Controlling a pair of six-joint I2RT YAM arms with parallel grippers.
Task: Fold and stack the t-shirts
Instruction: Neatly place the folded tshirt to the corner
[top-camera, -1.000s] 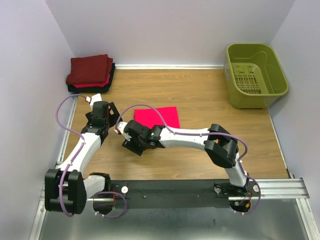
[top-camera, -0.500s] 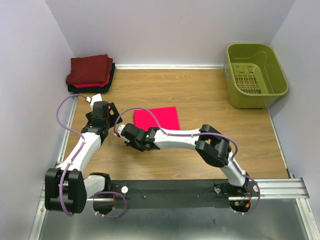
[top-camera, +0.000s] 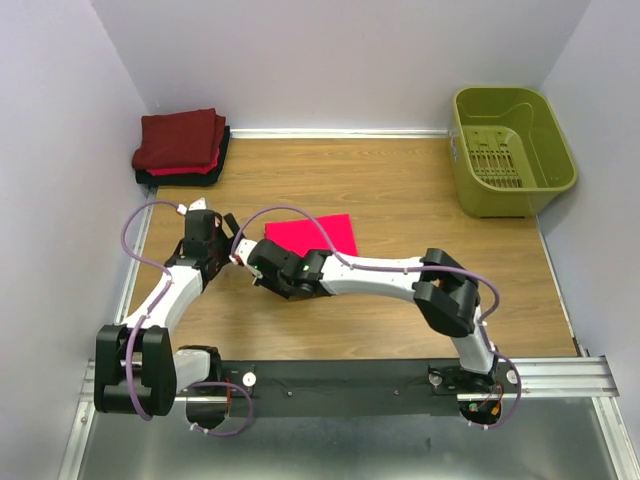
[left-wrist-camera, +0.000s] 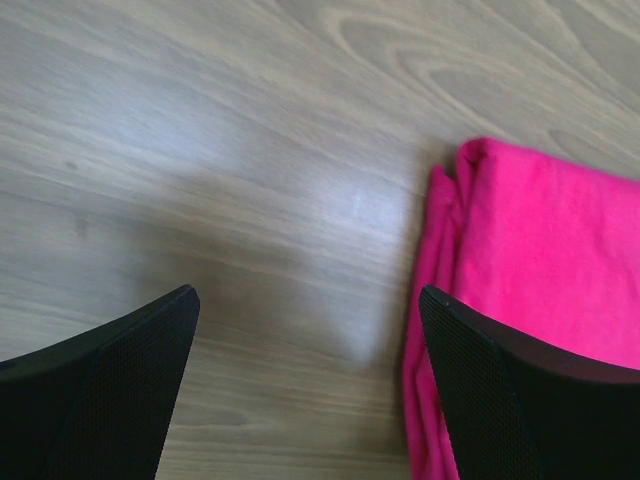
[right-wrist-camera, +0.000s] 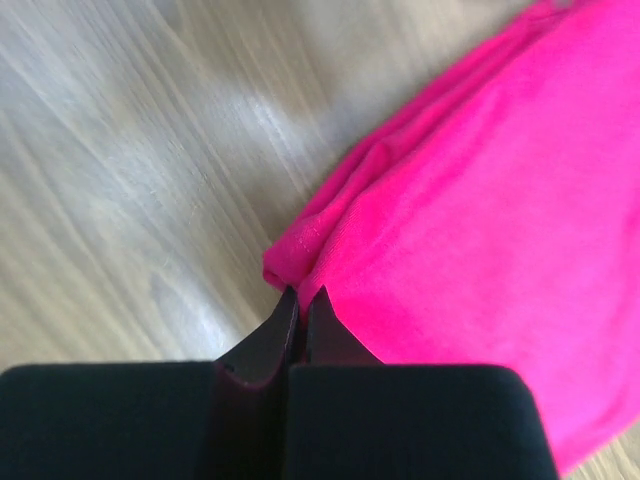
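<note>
A folded bright pink-red t-shirt (top-camera: 322, 234) (left-wrist-camera: 545, 260) (right-wrist-camera: 480, 200) lies flat on the wooden table, left of centre. My right gripper (top-camera: 262, 256) (right-wrist-camera: 302, 292) is at its near left corner, shut on a pinch of the cloth's edge. My left gripper (top-camera: 213, 226) (left-wrist-camera: 305, 295) hovers low over bare wood just left of the shirt. It is open, with its right finger (left-wrist-camera: 510, 400) over the shirt's left border and nothing between the jaws. A stack of folded dark maroon, red and black t-shirts (top-camera: 181, 146) sits at the far left corner.
An olive-green plastic basket (top-camera: 512, 150) stands at the far right against the wall. White walls close the table on the left, back and right. The arms' mounting rail (top-camera: 350, 380) runs along the near edge.
My right gripper has gone from open to shut on the pink shirt's corner. My left gripper has come down and shifted a little, toward the shirt's left edge.
</note>
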